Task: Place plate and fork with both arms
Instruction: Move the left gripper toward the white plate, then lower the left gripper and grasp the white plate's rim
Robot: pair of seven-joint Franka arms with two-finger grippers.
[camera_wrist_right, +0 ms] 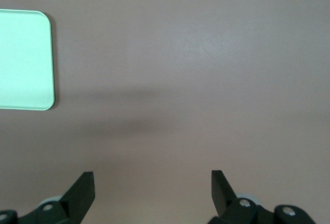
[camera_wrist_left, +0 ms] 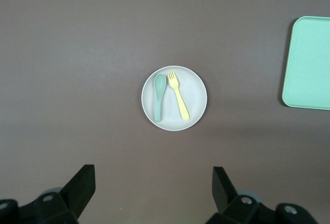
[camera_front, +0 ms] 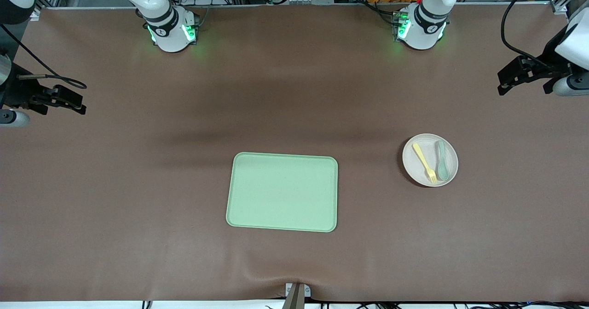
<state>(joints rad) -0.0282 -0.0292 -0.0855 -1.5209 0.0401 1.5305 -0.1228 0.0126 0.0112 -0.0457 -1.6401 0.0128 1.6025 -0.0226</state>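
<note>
The pale plate [camera_front: 430, 160] sits on the brown table toward the left arm's end. The yellow fork [camera_front: 424, 162] lies on it, and both show in the left wrist view: plate [camera_wrist_left: 193, 100], fork [camera_wrist_left: 178, 95]. My left gripper [camera_wrist_left: 153, 182] is open and empty, high above the table at the left arm's end [camera_front: 506, 84]. My right gripper [camera_wrist_right: 153, 185] is open and empty, high over bare table at the right arm's end [camera_front: 76, 102].
A grey-green spoon [camera_front: 441, 160] lies on the plate beside the fork. A light green tray [camera_front: 282, 191] lies mid-table, nearer the front camera; its edge shows in both wrist views [camera_wrist_left: 309, 64] [camera_wrist_right: 26, 59].
</note>
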